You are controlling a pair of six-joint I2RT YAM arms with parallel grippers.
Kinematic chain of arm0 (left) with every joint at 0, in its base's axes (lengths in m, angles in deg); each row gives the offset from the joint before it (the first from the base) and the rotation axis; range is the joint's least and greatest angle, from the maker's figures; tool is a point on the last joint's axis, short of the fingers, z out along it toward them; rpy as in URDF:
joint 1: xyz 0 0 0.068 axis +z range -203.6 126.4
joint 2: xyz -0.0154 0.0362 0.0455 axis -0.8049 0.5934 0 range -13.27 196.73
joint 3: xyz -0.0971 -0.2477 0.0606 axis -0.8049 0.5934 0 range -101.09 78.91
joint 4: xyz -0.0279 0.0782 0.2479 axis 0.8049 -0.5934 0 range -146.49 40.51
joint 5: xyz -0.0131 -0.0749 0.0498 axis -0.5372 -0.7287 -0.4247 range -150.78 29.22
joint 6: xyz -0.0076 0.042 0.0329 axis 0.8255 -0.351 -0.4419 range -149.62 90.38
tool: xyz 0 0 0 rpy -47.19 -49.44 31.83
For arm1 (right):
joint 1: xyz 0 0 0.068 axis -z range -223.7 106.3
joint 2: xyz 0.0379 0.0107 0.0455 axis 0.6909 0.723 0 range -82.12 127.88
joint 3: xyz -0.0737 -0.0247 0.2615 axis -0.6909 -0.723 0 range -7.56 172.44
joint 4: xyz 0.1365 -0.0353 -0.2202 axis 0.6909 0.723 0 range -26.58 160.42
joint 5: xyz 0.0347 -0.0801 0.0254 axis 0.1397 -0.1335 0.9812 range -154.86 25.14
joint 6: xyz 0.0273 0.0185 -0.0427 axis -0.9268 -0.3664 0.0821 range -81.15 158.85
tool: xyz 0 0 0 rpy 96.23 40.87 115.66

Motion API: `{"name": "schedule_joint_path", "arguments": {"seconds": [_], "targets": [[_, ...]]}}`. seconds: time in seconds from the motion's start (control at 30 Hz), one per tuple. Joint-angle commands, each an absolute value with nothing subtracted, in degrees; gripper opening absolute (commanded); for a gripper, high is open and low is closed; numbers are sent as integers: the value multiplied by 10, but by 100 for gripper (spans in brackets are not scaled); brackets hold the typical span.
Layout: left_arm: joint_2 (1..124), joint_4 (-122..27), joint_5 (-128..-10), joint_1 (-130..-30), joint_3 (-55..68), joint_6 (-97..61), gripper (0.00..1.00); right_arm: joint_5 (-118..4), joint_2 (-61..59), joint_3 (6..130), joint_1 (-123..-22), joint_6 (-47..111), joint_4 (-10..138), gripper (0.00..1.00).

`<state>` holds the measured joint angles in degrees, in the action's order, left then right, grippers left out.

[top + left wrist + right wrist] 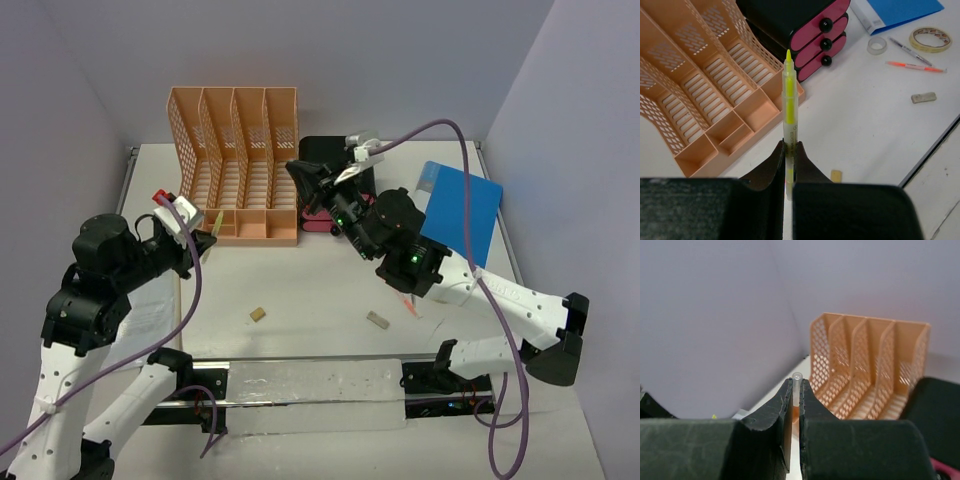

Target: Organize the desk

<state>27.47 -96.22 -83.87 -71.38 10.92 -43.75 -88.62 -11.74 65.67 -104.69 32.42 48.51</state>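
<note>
The white desk [320,285] holds a peach lattice file rack [240,165] at the back. My left gripper [205,238] is shut on a yellow highlighter [789,100] and holds it just in front of the rack's low front compartments [735,135], tip pointing away. In the left wrist view the fingertips [790,146] pinch its barrel. My right gripper [294,168] is raised above the desk beside the rack. In the right wrist view the gripper [796,384] is shut on the highlighter's small clear cap.
A black box with pink drawers [820,35] stands right of the rack. A blue folder [460,210] lies at the back right. Two tape rolls [877,45] [930,39], two pens [915,66], a grey eraser [377,320] and a tan eraser [257,314] lie loose. A paper sheet [150,310] lies at the left.
</note>
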Motion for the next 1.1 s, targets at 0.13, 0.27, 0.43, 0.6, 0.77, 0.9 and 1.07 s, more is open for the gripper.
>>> {"name": "schedule_joint_path", "arguments": {"seconds": [0.13, 0.27, 0.43, 0.6, 0.77, 0.9, 1.07], "targets": [[323, -939, -894, -710, 51, -413, 0, -689, -93, 648, -1050, 381, 326, 0], [355, -947, -899, -710, 21, -411, 0, -607, -85, 642, -1050, 381, 310, 0], [369, -950, -916, -710, 10, -407, 0, -596, -71, 638, -1048, 377, 305, 0], [375, -956, -924, -711, 11, -404, 0, -584, -48, 641, -1041, 366, 302, 0], [368, -955, -927, -712, 24, -402, 0, -580, -34, 642, -1029, 348, 290, 0], [367, -954, -925, -714, 26, -402, 0, -582, -28, 640, -1022, 338, 289, 0], [367, -956, -922, -715, 27, -402, 0, -584, -26, 635, -1013, 326, 287, 0]]}}
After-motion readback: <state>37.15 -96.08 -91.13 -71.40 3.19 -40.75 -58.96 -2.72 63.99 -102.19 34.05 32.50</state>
